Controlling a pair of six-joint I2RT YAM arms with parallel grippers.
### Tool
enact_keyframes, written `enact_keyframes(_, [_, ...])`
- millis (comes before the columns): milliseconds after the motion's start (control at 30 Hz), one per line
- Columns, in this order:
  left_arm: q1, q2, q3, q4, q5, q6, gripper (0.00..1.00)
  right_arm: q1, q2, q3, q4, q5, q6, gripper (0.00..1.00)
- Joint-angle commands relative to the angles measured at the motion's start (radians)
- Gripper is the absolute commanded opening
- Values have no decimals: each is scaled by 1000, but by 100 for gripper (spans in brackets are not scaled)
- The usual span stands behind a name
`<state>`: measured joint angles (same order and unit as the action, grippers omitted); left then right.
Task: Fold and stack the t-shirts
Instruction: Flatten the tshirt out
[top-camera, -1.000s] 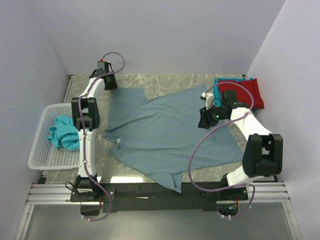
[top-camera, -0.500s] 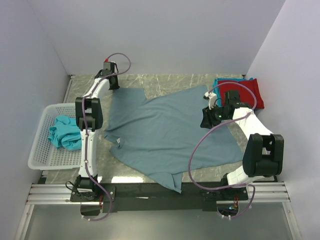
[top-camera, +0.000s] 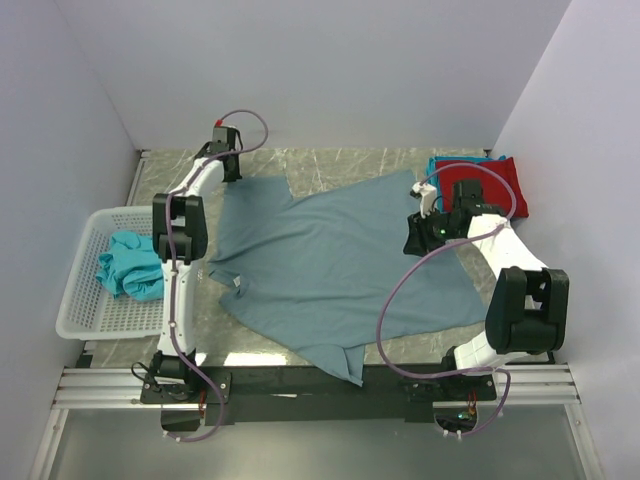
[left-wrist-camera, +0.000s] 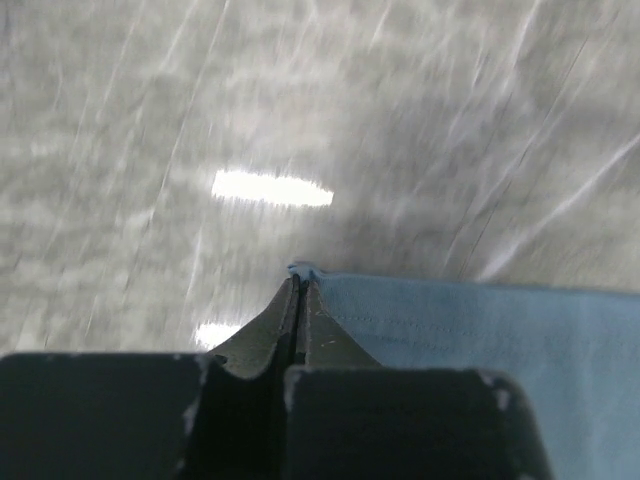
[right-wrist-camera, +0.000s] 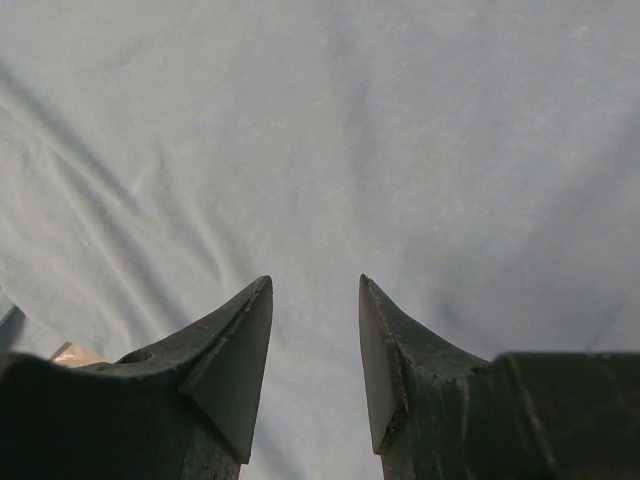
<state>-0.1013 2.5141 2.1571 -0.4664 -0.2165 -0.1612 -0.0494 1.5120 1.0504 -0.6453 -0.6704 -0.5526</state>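
Blue-grey t-shirt (top-camera: 340, 265) lies spread, unfolded, across the middle of the table (top-camera: 330, 165); a teal tee (top-camera: 128, 265) waits crumpled in the basket (top-camera: 70, 315) at far left. The left gripper (left-wrist-camera: 300, 282) is clamped on the shirt's far corner — only a sliver of hem shows at its tips, so a lift may pull it free. The right gripper (right-wrist-camera: 315, 300) hovers over the cloth, jaws apart, holding nothing — a one-sided pull could skew the shirt.

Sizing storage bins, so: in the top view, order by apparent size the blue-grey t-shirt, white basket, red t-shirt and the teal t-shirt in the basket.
1. blue-grey t-shirt, spread flat.
2. white basket.
3. red t-shirt and teal t-shirt: about alike; the red one sits partly behind the right arm, so unranked.
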Motion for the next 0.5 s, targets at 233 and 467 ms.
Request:
enact_keyframes(233, [21,-284,-350,-18,26,-29,0,11,385,578,-40,212,224,47])
enact_keyframes(467, [31,-311,-331,-45,29,-31,0,22,784,1141,-103,324,364,46])
